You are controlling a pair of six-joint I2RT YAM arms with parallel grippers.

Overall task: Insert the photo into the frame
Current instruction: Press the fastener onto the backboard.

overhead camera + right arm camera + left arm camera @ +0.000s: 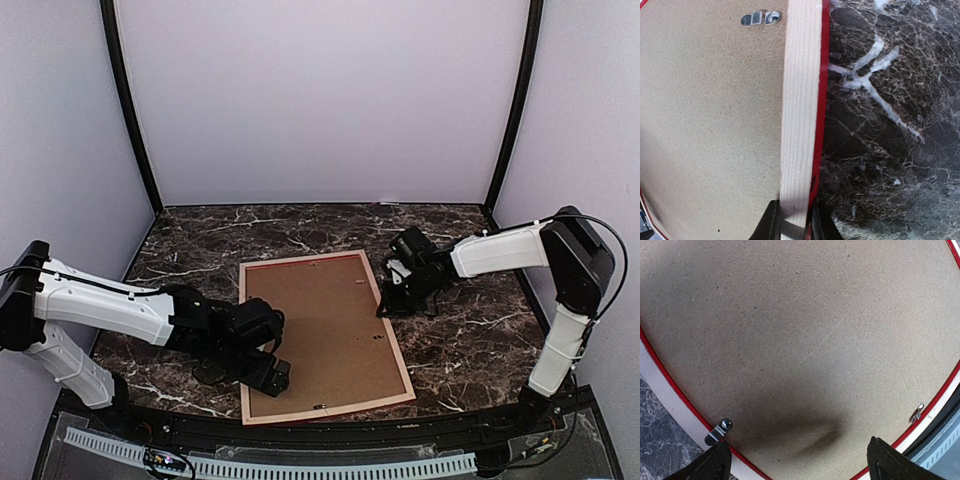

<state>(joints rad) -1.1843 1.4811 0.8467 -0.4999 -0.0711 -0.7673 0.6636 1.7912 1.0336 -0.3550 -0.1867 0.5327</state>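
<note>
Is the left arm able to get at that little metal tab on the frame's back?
Probably yes: the left gripper hangs open just above the backing board, and the metal tab lies uncovered right next to it.

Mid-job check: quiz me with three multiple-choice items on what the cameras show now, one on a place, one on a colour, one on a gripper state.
1. Where is the frame?
A) leaning on the back wall
B) lying back side up on the marble table, between the arms
C) hanging off the table's far edge

2. What colour is the frame's outer edge?
A) blue
B) green
C) red

3. What is the right gripper doing?
A) closed on the frame's right rail
B) wide open above bare marble
C) holding a metal clip

Answers:
1 B: the top view shows it on the table with its pale wood back up.
2 C: a red strip runs along the rail in the right wrist view.
3 A: it pinches the pale rail from both sides.
</note>
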